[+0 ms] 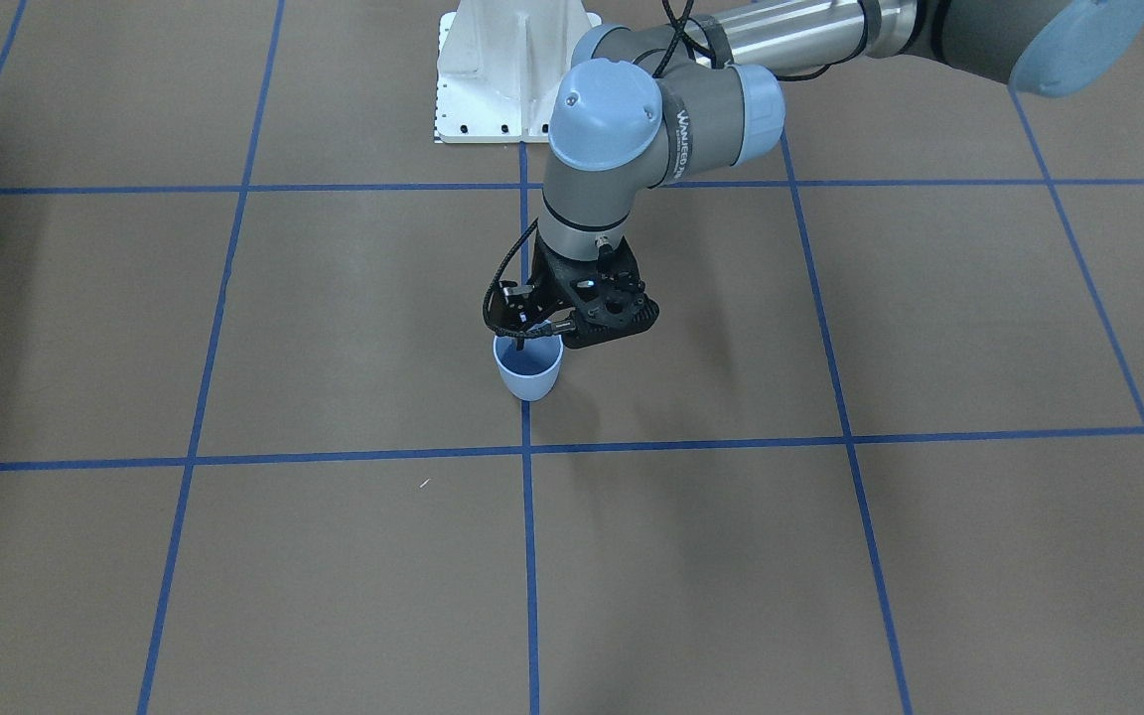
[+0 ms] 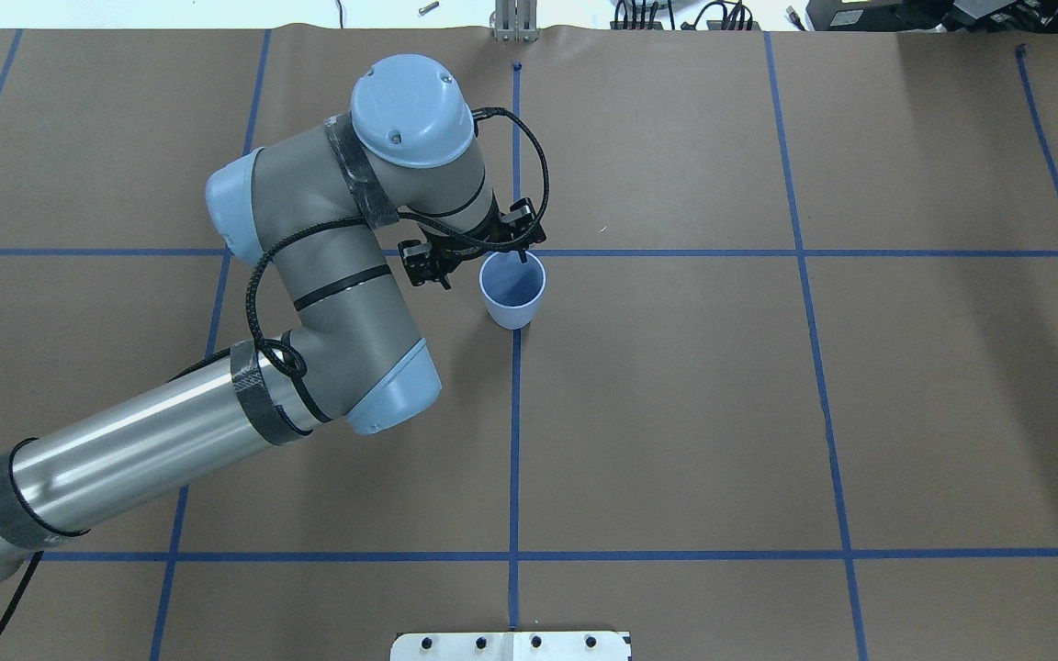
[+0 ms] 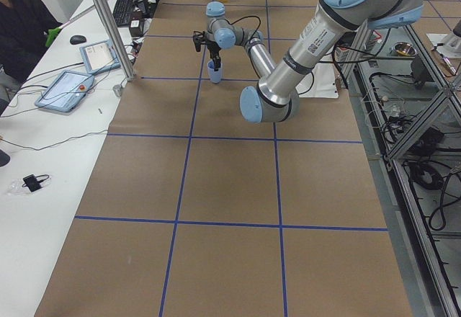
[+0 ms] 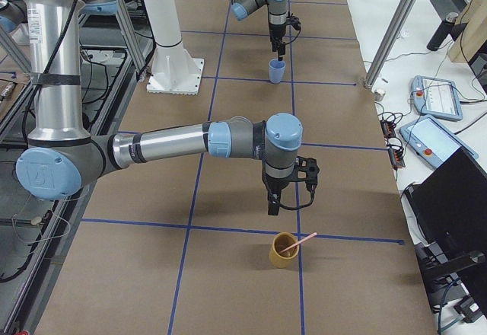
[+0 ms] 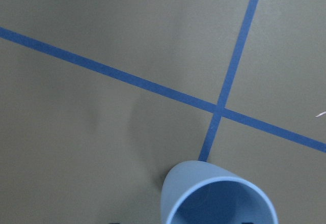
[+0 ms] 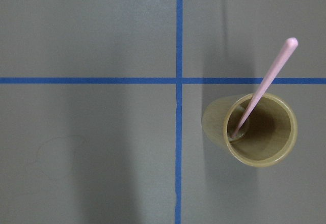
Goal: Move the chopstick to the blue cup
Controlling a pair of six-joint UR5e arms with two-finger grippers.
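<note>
The blue cup (image 1: 529,375) stands upright on a tape line at mid-table, with nothing inside it; it also shows in the overhead view (image 2: 511,308) and the left wrist view (image 5: 178,188). My left gripper (image 1: 544,338) (image 2: 483,271) hangs open at the cup's rim and holds nothing. One finger dips inside the rim and the other is outside. The pink chopstick (image 6: 262,89) (image 4: 298,242) leans in a yellow cup (image 6: 265,147) (image 4: 281,255). My right gripper (image 4: 272,207) hovers just above and beside that cup. It is open.
The white arm mount base (image 1: 502,70) (image 4: 175,72) stands at the robot's side of the table. Blue tape lines grid the brown paper. An operator (image 3: 21,21), tablets and a metal post (image 3: 108,21) are beyond the far edge.
</note>
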